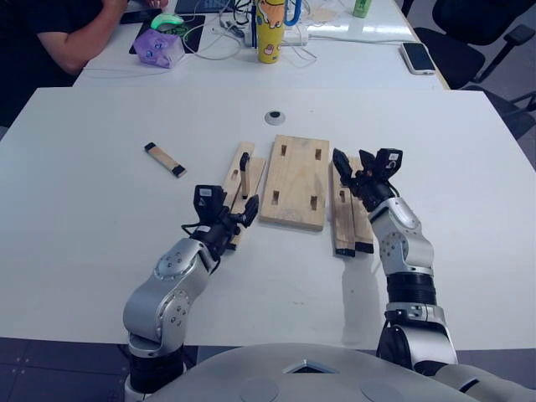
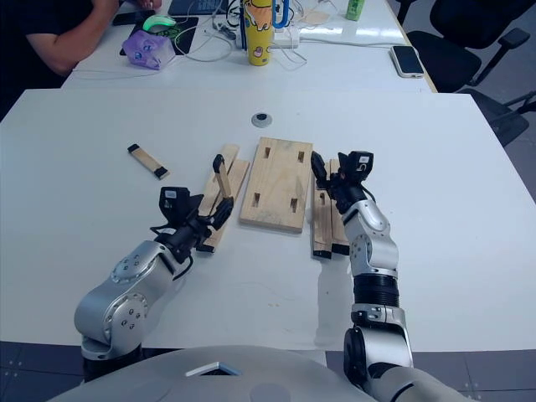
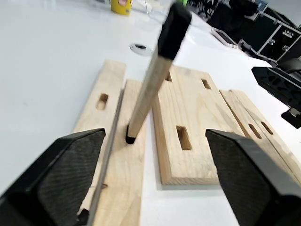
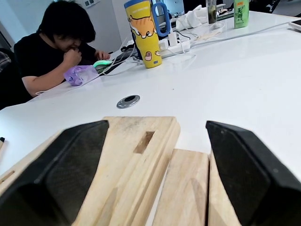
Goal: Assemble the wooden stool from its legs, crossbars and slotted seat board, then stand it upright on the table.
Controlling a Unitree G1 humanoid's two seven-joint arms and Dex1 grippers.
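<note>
Worktop (image 1: 100, 167) first: we see the slotted seat board (image 1: 295, 180) flat at its centre, with left legs (image 1: 235, 167) and right legs (image 1: 343, 222) flat beside it. Our left hand (image 1: 228, 208) gapes at the left legs' near end, where a crossbar (image 1: 244, 174) stands tilted in a slot. Our right hand (image 1: 365, 163) gapes over the right legs. A loose crossbar (image 1: 164, 159) lies well apart.

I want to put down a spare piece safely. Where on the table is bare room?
Bare table lies right of the right leg boards, and left of the loose crossbar. It is crowded around the seat board.
</note>
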